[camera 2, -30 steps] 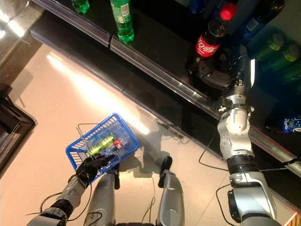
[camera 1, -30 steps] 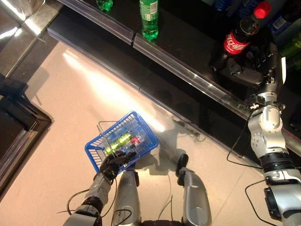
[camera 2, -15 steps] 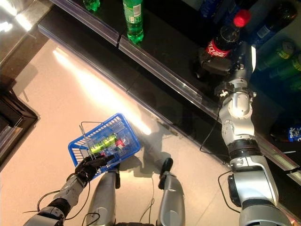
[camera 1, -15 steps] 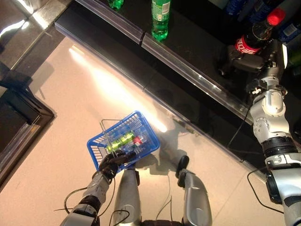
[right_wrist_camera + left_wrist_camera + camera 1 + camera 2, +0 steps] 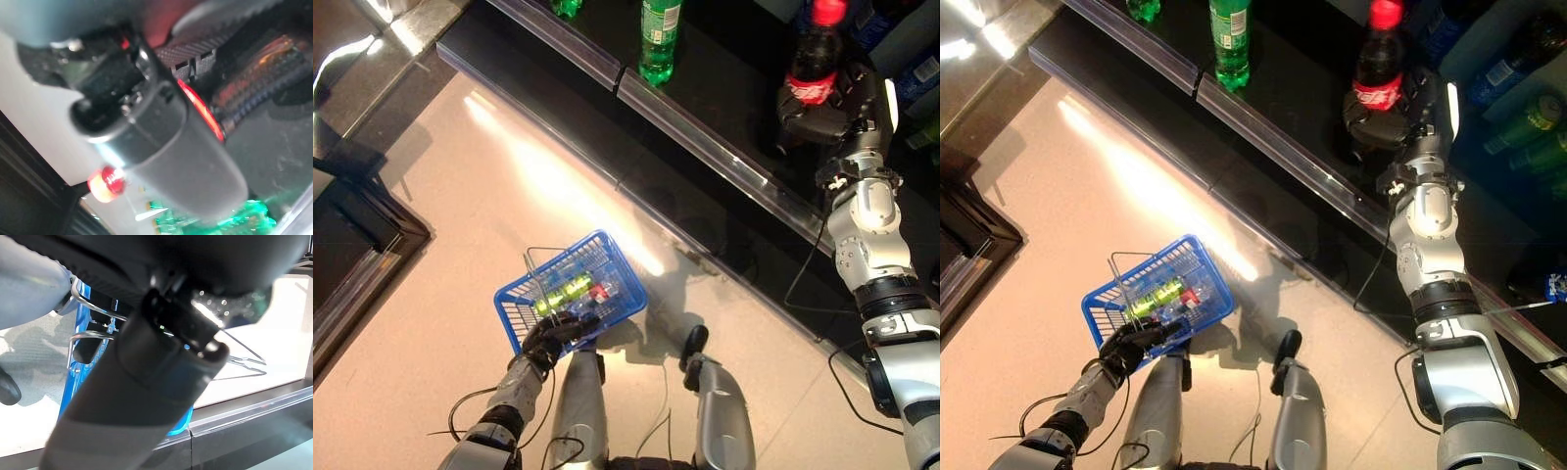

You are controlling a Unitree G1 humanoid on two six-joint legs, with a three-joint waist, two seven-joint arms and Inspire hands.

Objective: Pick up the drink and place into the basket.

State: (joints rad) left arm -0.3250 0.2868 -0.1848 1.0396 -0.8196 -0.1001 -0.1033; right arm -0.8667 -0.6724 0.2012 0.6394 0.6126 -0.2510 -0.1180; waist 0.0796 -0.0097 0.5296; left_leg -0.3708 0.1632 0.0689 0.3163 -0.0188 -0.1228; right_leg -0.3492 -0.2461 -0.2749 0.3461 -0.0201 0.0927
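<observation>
A cola bottle (image 5: 813, 59) with a red cap and red label stands upright over the dark shelf (image 5: 724, 98) at the upper right. My right hand (image 5: 832, 103) is starting to close round its lower body, and its thumb (image 5: 166, 147) lies across the red label in the right wrist view. The blue wire basket (image 5: 514, 308) hangs low near the floor. My left hand (image 5: 553, 333) is curled on the basket's wire handle (image 5: 98, 308) at its near edge. A green bottle (image 5: 563, 292) and a small red item lie inside the basket.
A green bottle (image 5: 658, 39) stands on the shelf to the left of the cola, another at the top edge. The shelf's clear front rail (image 5: 705, 147) runs diagonally. A dark frame (image 5: 362, 235) lies at the left. More drinks sit at the far right.
My right hand has started to close on the cola bottle, brought it upright and moved it a little left. The view has also shifted. The left hand and basket stay as they were.
</observation>
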